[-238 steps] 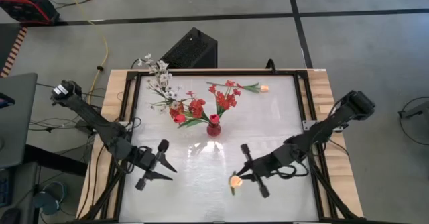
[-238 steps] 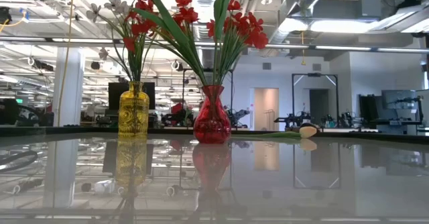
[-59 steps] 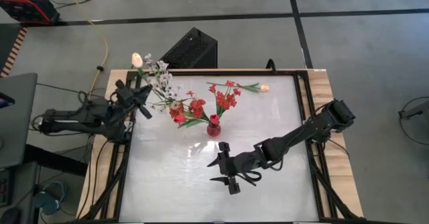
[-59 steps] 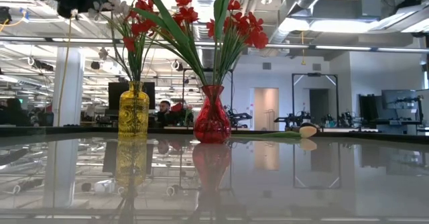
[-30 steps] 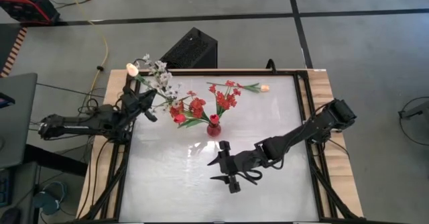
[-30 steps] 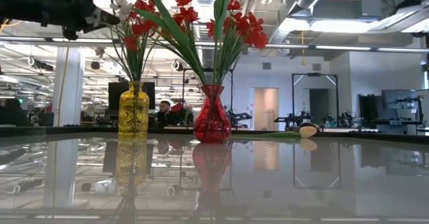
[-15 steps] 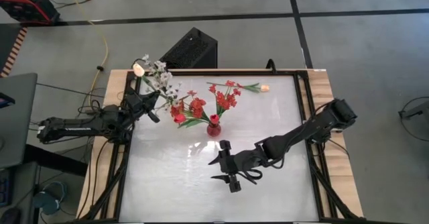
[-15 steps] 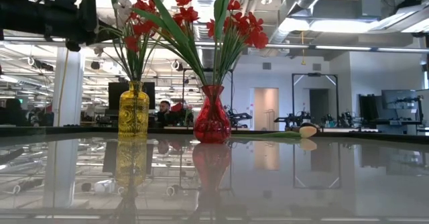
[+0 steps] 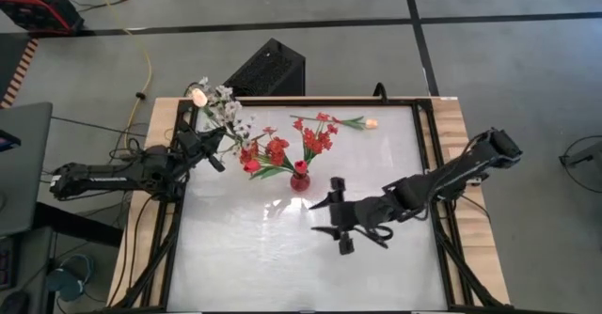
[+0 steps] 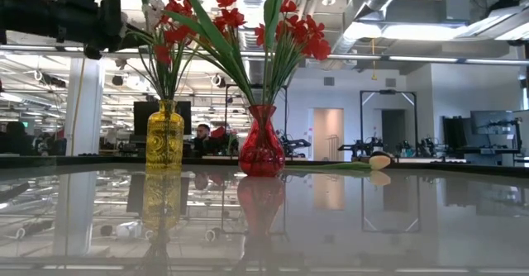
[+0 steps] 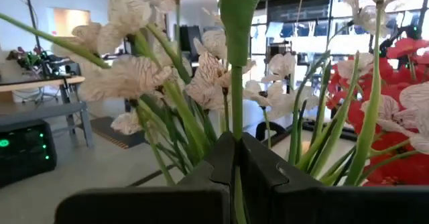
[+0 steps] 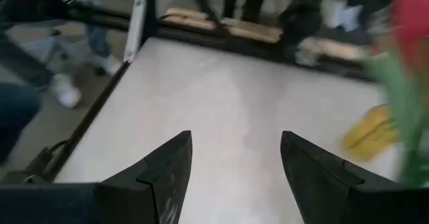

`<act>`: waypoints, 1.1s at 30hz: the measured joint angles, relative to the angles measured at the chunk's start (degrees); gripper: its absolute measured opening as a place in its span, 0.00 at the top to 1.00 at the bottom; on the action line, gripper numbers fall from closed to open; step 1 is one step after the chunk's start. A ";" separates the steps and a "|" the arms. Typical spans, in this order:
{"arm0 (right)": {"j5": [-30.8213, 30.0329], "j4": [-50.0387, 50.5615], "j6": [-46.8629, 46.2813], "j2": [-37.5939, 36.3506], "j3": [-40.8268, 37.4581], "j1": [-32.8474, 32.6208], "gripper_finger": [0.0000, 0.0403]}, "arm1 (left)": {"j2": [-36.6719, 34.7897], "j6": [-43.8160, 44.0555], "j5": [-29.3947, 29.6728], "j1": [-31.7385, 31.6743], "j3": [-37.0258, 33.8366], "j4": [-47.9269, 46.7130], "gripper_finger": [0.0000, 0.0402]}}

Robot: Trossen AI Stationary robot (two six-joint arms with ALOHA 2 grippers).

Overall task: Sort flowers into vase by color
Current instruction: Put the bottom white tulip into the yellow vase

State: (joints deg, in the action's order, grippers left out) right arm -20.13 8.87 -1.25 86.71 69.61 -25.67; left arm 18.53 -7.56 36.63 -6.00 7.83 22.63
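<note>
My left gripper (image 9: pixel 214 151) is clenched on the green stem of a peach-orange tulip bud (image 9: pixel 198 95), held at the table's (image 9: pixel 282 267) far left corner; in the left wrist view the fingers (image 11: pixel 221 163) pinch the stem (image 11: pixel 236 83) upright, with the white sprays (image 11: pixel 127 76) crowding just beyond. The left arm is raised high and stretched inward from the left edge, its gripper just beside the yellow vase (image 10: pixel 165 136), which holds white sprays (image 9: pixel 226 112) and red flowers (image 10: pixel 169 32). The bud projects out past the table's far left corner. The red vase (image 9: pixel 300 178) stands near the table's middle toward the far side, filled with red clusters (image 9: pixel 318 135); in the low view it stands to the right of the yellow vase, apart from it (image 10: pixel 261 144). A second peach-orange tulip bud (image 9: pixel 371 123) lies flat on the table by the far edge, right of the red vase; its stem runs toward the red clusters. My right gripper (image 9: pixel 337 222) hangs released over the table's centre, its fingers (image 12: pixel 167 167) spread apart with nothing between them, near the red vase on its near right side. The right arm reaches in from the right edge, extended and angled across the surface. The near half of the table is open white surface, bounded by a dark frame (image 9: pixel 179 248) and wooden borders (image 9: pixel 470 248).
</note>
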 joint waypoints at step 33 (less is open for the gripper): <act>-3.99 -15.04 -1.93 -26.46 -28.36 3.19 0.37 | 27.69 13.61 -3.36 0.04 0.36 4.33 1.00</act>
State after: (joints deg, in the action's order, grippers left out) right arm -24.12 -6.17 -3.17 60.25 41.25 -22.48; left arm 46.22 6.05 33.28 -5.96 8.19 26.97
